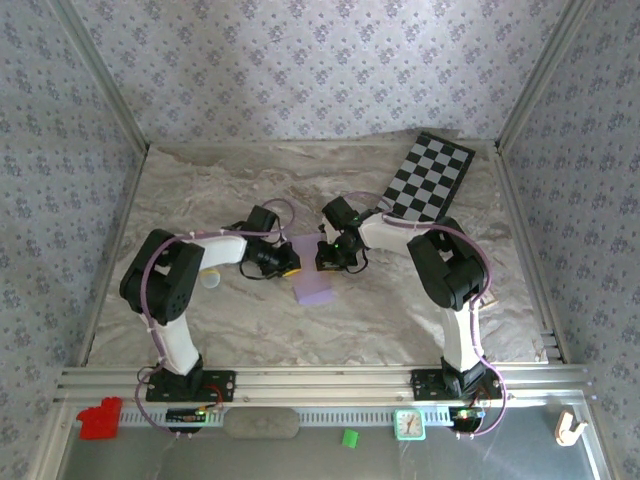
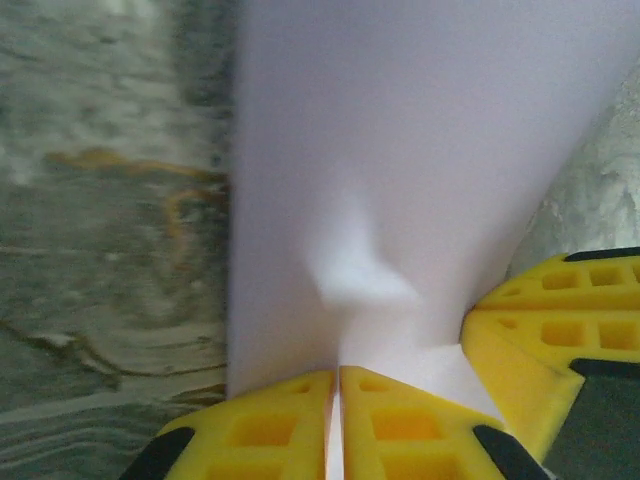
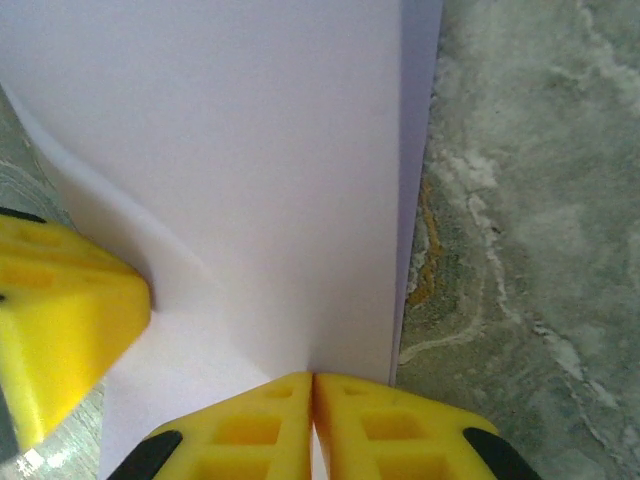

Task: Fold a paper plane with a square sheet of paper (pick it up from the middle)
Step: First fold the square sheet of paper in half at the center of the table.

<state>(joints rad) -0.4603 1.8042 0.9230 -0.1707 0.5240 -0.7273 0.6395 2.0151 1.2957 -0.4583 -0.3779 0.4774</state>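
Two pairs of jaws on one sheet of paper [image 1: 318,286], middle of the table [image 1: 250,325], between the arms. Left jaws are pressed together with their tips on top of the paper. Right jaws are the same, just beside them on the same sheet. The rest of the sheet runs out from the jaws toward both the far and the near side.

Progress, my read: early to middle.
- Paper is on the table, not lifted.
- At least one lengthwise fold looks made. From above it reads as a narrow oblong, not a square, and the right wrist view shows a second layer peeking out along one side.
- Small dent in the paper near the left jaws; crease not crisp there.
- No pointed nose, no kite outline, no wings yet. Most of the folding is left.

Chequered board [image 1: 430,178] lies at the far right, well apart from the paper.
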